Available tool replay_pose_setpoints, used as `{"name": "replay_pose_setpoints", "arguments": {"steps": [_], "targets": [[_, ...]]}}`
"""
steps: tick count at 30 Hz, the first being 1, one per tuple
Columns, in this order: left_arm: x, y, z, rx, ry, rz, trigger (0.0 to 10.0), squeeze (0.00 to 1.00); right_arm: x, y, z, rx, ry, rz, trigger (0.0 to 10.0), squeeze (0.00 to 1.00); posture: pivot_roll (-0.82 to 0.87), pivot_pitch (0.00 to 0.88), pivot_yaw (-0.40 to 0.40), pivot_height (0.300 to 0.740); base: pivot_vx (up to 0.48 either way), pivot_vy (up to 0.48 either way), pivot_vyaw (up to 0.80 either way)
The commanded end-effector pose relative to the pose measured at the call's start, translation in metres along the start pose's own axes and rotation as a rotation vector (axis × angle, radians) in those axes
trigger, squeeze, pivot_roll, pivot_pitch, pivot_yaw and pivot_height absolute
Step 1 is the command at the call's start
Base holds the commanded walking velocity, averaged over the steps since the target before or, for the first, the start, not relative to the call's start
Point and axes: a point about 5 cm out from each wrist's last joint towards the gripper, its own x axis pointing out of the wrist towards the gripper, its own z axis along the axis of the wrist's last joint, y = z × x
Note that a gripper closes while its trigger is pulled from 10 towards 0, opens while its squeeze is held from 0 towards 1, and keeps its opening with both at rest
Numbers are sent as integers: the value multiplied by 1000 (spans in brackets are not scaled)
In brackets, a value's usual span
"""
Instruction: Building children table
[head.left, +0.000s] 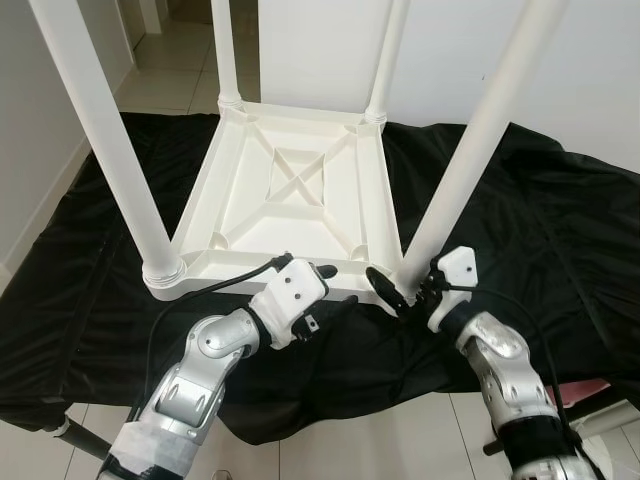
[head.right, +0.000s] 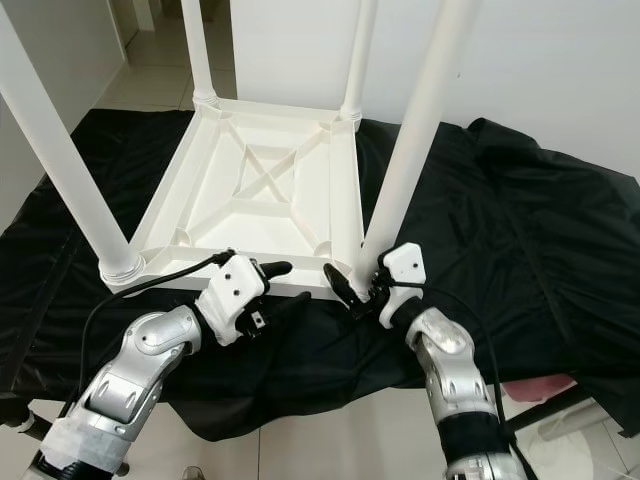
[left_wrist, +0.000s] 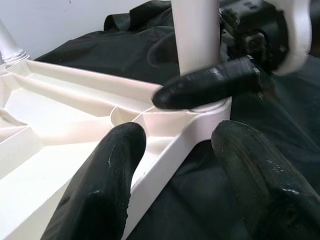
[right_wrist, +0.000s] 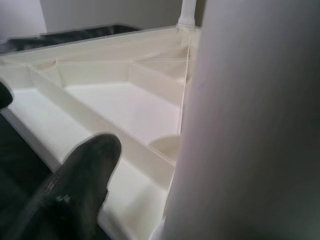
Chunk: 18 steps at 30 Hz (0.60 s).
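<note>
1. Left gripper (head.left: 325, 285): fingers spread, straddling the near rim of the upturned white table (head.left: 290, 190).
2. Right gripper (head.left: 400, 290): open around the table's near-right leg (head.left: 470, 150) at its base.
3. Table lies top-down on a black cloth (head.left: 540, 220), four legs up.

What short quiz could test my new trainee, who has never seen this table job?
1. True or false: the white table lies upside down on the black cloth.
2. How many legs stand in its corners?
3. Which gripper is at the near right leg: A the left gripper, B the right gripper?

Key: 1 true. 2 four. 3 B, its jaws around the leg's base; the left gripper's jaws sit open at the table's near edge.
</note>
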Motion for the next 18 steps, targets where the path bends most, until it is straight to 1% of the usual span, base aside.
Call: {"name": "replay_pose_setpoints", "arguments": {"steps": [1,2,13,14,15,16,17,18], "targets": [[0,-3,0,-5,3,-19,10000,0,1,1,-5,-7,27,20,2196,0,48,0,-89,740,0,0,0],[0,-3,1,-7,3,-12,10000,0,3,-1,-6,-4,31,30,0,0,59,0,-95,740,0,0,0],[-2,-3,0,-9,14,-6,10000,0,5,-3,-11,0,36,72,0,0,73,0,-97,740,0,0,0],[-3,-3,0,-9,15,-7,10000,0,5,-3,-10,1,32,70,8706,0,72,0,-96,740,0,0,0],[-3,-3,0,-8,15,-7,10000,0,5,-3,-10,1,27,69,8706,0,72,0,-96,740,0,0,0],[-3,-2,0,-8,17,-8,10000,0,4,-3,-9,2,23,64,10000,0,68,0,-93,740,0,0,0],[-3,-2,0,-8,17,-8,10000,0,4,-3,-9,2,23,64,10000,0,68,0,-93,740,0,0,0],[-2,-2,0,-7,17,-11,10000,0,3,-5,-8,7,5,23,10000,0,64,0,-91,740,0,0,0]]}}
